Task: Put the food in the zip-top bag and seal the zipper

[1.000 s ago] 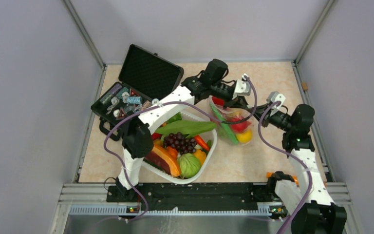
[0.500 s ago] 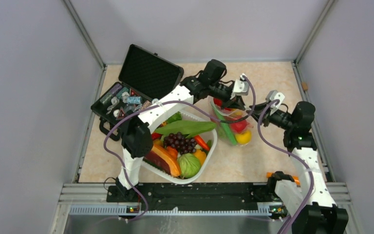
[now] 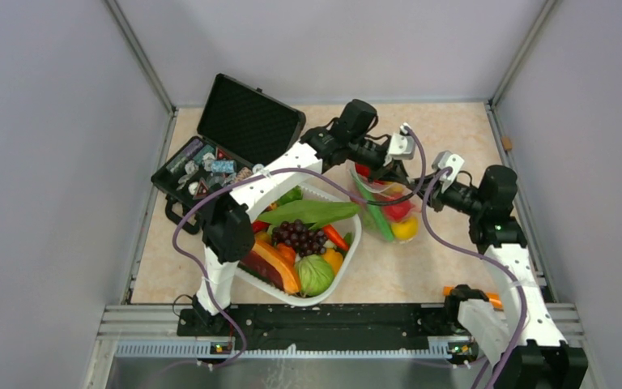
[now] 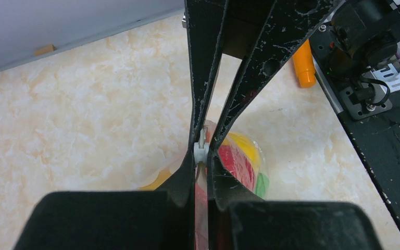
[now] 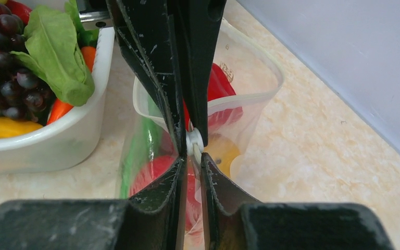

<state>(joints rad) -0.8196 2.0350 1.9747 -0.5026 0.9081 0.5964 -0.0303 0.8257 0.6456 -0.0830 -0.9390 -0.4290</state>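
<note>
Held upright by its mouth just right of the white basket [image 3: 357, 239], the bag [image 3: 389, 217] is showing its toy food [image 3: 406, 228] through clear film: red pieces, a yellow lemon, a long green pod.

Overhead view: the left gripper [image 3: 384, 168] is reaching in at the bag's far end and the right gripper [image 3: 418, 188] at its right side, both meeting the mouth edge. An open black case [image 3: 247, 117] is sitting at the far left. Plain grey walls [image 3: 48, 162] are closing in the table on three sides.

Left wrist view: the fingers are pressing together on the zipper strip [image 4: 201, 150], a pale sliver pinched at the tips, with red and yellow food showing beyond. The table is showing marbled beige, smooth and hard. An orange cylinder [image 4: 303, 65] is resting by the arm mounts.

Right wrist view: the fingers are clamping the strip, with only a narrow slit showing between them. Beyond them the bag's mouth is gaping open. The basket alongside is holding grapes [image 5: 5, 78] and a leaf [image 5: 57, 57].

Handling, judged: the film is looking thin, limp and slippery. The load is looking light but loose enough to shift. The stiffer strip at the mouth is seeming the one sound place to hold, taken near its ends.
</note>
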